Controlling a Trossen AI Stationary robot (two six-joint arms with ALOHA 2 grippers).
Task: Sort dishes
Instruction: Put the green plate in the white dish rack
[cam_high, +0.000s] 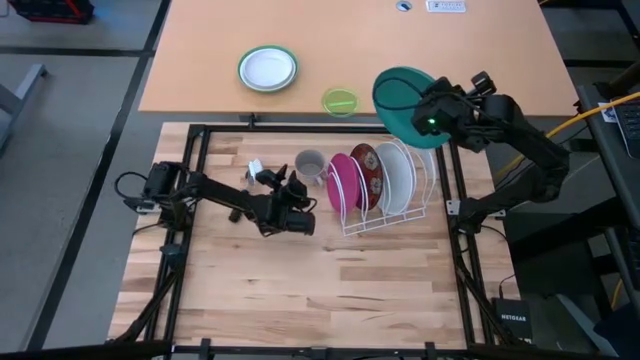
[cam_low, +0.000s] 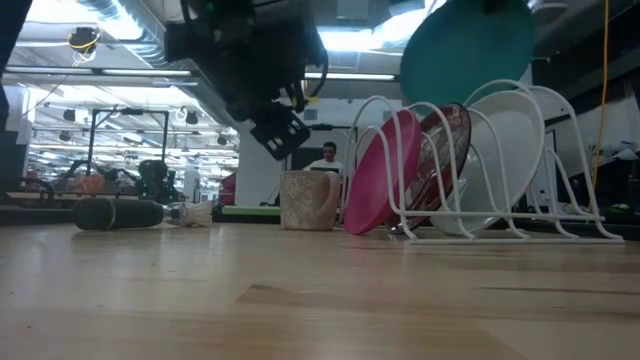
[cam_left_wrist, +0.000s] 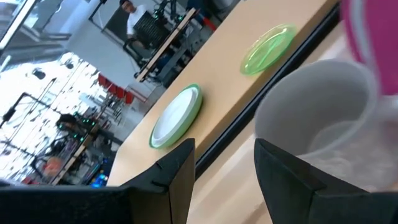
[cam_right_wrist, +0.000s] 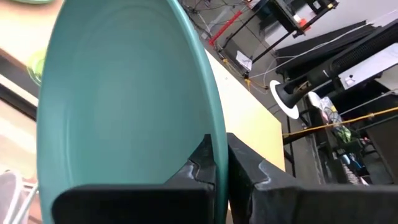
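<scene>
- Upper right of the high view: right gripper (cam_high: 428, 112) clamped on the rim of the teal-green plate (cam_high: 400, 98), held in the air above the white wire rack (cam_high: 385, 215).
- Centre: pink plate (cam_high: 344, 183), dark red patterned plate (cam_high: 368, 176) and white plate (cam_high: 395, 176) stand on edge in the rack's slots on the wooden surface (cam_high: 300, 285).
- Left of centre: left gripper (cam_high: 300, 208), fingers apart, hovers near the grey mug (cam_high: 310, 165).

We see the pink plate (cam_high: 345, 182), dark red patterned plate (cam_high: 369, 177) and white plate (cam_high: 397, 177) upright in the rack (cam_high: 385, 222); the teal-green plate (cam_high: 402, 103) hangs tilted above.
</scene>
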